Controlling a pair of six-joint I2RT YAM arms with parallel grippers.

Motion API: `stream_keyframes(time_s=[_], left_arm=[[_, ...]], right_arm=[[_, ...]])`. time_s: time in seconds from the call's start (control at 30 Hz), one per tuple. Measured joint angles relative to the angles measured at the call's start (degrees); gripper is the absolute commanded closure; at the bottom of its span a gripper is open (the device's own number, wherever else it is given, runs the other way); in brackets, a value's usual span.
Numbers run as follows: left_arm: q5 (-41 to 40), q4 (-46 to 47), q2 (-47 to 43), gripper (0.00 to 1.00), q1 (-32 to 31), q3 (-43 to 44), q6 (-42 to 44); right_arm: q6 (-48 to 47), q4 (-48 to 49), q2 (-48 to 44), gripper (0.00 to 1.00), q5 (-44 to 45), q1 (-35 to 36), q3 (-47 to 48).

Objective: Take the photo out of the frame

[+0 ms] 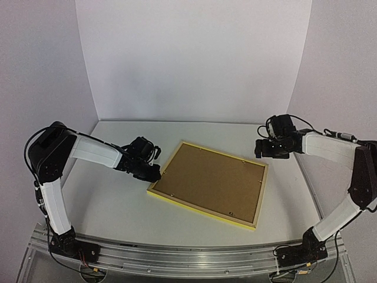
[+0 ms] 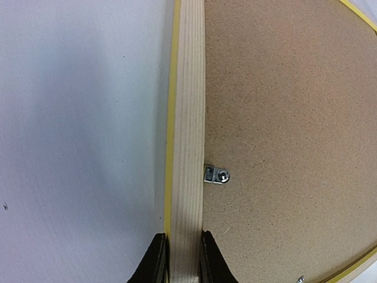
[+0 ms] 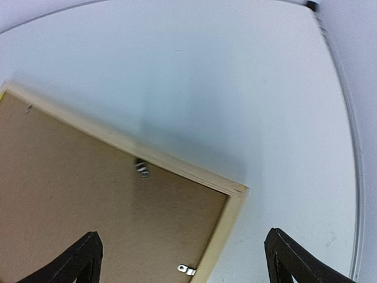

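While the frame (image 1: 203,213) lies face down on the table (image 1: 112,203), brown backing board (image 1: 212,177) upward, the left gripper (image 2: 182,254) is clamped on its left rail. The right gripper (image 1: 261,148) hangs above the frame's far right corner, jaws wide apart, holding nothing.

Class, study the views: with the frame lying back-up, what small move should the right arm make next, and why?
Probably lower the right gripper onto the nearest clip and swivel it off the backing board. The left gripper grips the frame by its rail, steadying it; the right one hangs open above a corner, and clips hold the board in.
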Motion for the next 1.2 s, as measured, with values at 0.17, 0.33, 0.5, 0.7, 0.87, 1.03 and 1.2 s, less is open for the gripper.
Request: stream_keyframes(time_s=[0.17, 0.33, 0.5, 0.7, 0.87, 1.03, 1.2], left_arm=[[0.0, -0.2, 0.0, 0.93, 0.0, 0.1, 0.0], [0.1, -0.2, 0.1, 0.95, 0.0, 0.2, 0.0], [0.2, -1.1, 0.4, 0.95, 0.0, 0.9, -0.1], [0.2, -1.4, 0.6, 0.96, 0.0, 1.2, 0.0], [0.4, -1.9, 1.1, 0.96, 0.0, 2.0, 0.1], [0.4, -1.8, 1.2, 0.97, 0.0, 2.1, 0.1], [0.4, -1.8, 1.2, 0.98, 0.0, 2.1, 0.1]], right_arm=[[-18.8, 3.2, 7.0, 0.08, -17.4, 9.2, 4.1], [-31.4, 4.4, 20.9, 0.1, -31.5, 19.9, 12.9], [-38.0, 4.9, 28.0, 0.1, -36.8, 24.1, 19.0], [-43.5, 5.0, 31.6, 0.1, -37.1, 27.1, 20.5], [-45.3, 5.0, 34.9, 0.1, -35.6, 27.7, 22.0], [-46.8, 5.3, 36.2, 0.09, -34.7, 27.9, 23.0], [-48.3, 5.4, 36.9, 0.09, -34.6, 28.2, 23.8]])
